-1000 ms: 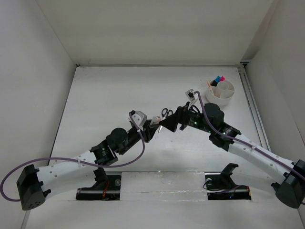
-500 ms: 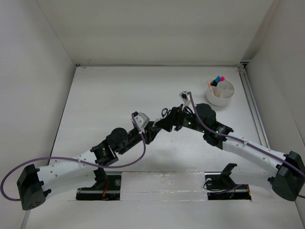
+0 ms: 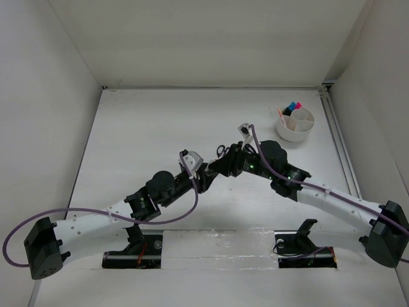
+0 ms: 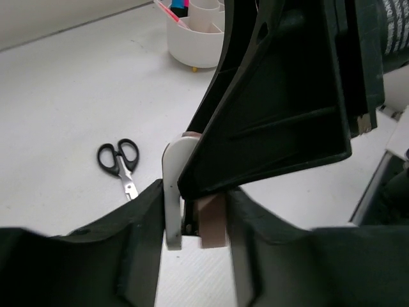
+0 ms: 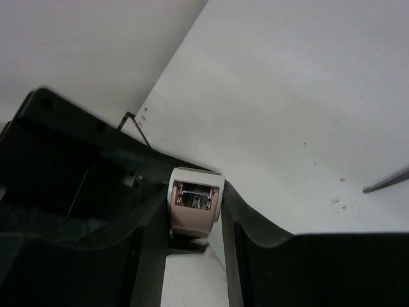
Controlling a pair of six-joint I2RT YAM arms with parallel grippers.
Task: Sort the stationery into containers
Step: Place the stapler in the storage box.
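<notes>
Mid-handover above the middle of the table (image 3: 140, 128). Letting go of a small tan-and-white eraser (image 4: 211, 220) with the left gripper (image 4: 195, 208), fingers opening from its sides, with the right gripper (image 5: 194, 195) set around the same piece from the opposite direction, jaws drawn in and seemingly touching both flanks.

Judged as the transfer step of the sorting: passing the eraser across for the trip to the round white tub (image 3: 295, 132) at the far right of the table. Calls next for a firm hold by the right gripper, then full release by the left and a clean backing-away, to avoid flicking so small a piece loose.

Not yet sorted: the black-handled scissors (image 3: 221, 151), lying flat on the table just beyond the meeting wrists and well apart from the tub. Already standing in the tub: markers with pink and blue caps (image 3: 294, 105).

Hidden from above: the eraser itself, buried under the two wrists. Cut off in the left wrist view: most of the tub. Hard to make out: the tub's compartments and their contents, and the true nature of the boxy piece, taken here for an eraser.
</notes>
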